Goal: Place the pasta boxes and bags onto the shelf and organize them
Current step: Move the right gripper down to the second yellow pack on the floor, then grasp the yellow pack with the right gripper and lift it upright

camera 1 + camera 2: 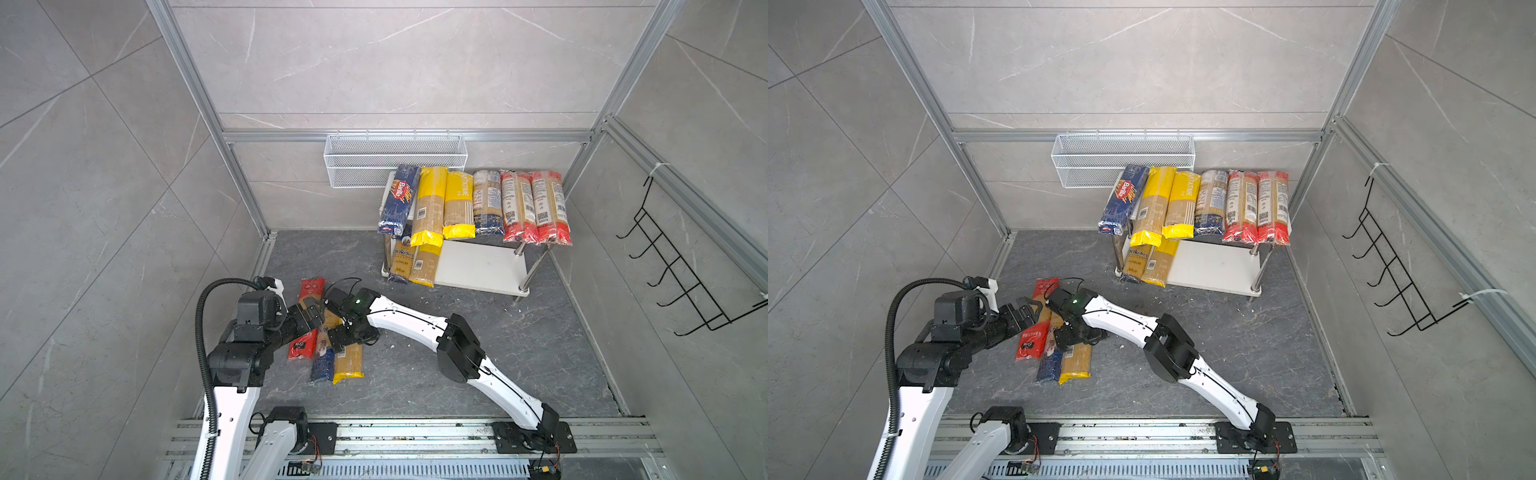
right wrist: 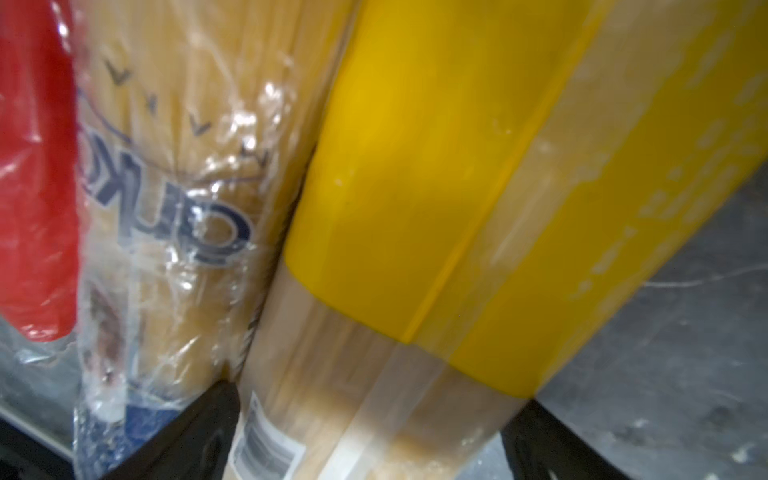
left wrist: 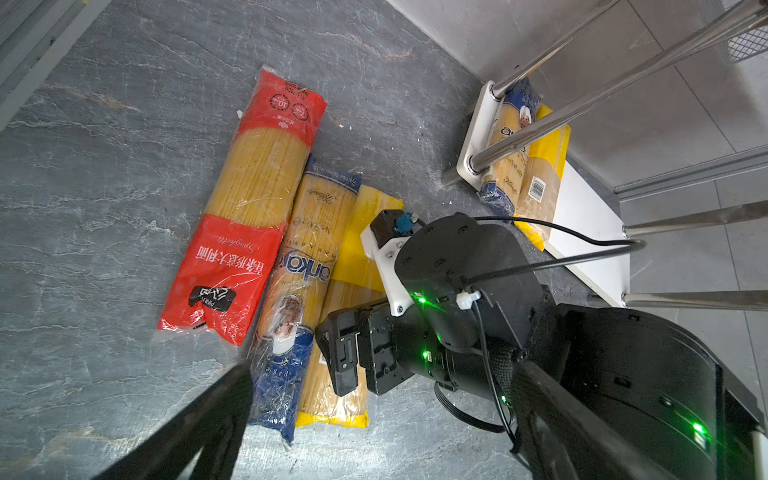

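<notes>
Straddling the yellow-ended bag (image 2: 415,166), the right tool (image 2: 374,440) has its jaws spread wide and nothing gripped. One of its black fingers (image 2: 199,428) sits at the seam next to the navy-ended bag (image 3: 307,257), and the other is on the bag's free side, over the bare surface (image 1: 478,353). The relation that matters is that the bag's long axis runs straight out between the fingers, so they would close across its narrow width. Whether either finger already touches the wrapper cannot be told.

The bag lies flat directly under this tool, pressed side to side against the navy-ended bag, with the red bag (image 3: 249,199) just beyond that. The left tool (image 1: 1027,311), also wide open and empty, hovers above the red bag, so the right arm is clearly the nearer one for the yellow-ended bag.

The pack is long and slim, with clear film over pale spaghetti, opaque yellow ends and a barcode label near the tool. The film looks slick and crinkly, so a squeeze near mid-length would probably carry it most evenly.

The shelf (image 1: 478,266) stands well beyond the tool. Its upper board is lined with packs, and its lower board is bare apart from two packs at one end.
</notes>
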Controlling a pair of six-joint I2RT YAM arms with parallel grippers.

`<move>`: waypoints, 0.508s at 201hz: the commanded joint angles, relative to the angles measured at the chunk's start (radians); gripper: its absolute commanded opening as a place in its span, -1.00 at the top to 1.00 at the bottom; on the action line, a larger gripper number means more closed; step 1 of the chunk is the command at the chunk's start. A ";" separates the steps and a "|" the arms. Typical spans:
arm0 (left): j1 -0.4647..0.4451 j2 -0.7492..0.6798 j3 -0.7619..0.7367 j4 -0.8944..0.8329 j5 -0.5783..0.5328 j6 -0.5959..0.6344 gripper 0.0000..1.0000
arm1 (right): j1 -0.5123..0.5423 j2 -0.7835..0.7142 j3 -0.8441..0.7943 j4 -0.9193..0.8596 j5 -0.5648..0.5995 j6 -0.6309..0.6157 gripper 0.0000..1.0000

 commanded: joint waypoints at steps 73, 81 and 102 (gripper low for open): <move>-0.007 -0.004 0.052 -0.018 -0.052 0.021 -0.99 | 0.007 0.053 -0.077 -0.178 0.071 0.024 -0.15; -0.008 -0.001 0.056 -0.018 -0.056 0.024 -1.00 | 0.008 0.043 -0.099 -0.172 0.071 0.024 0.06; -0.008 0.005 0.067 -0.018 -0.065 0.027 -1.00 | 0.004 0.002 -0.180 -0.126 0.045 0.020 0.37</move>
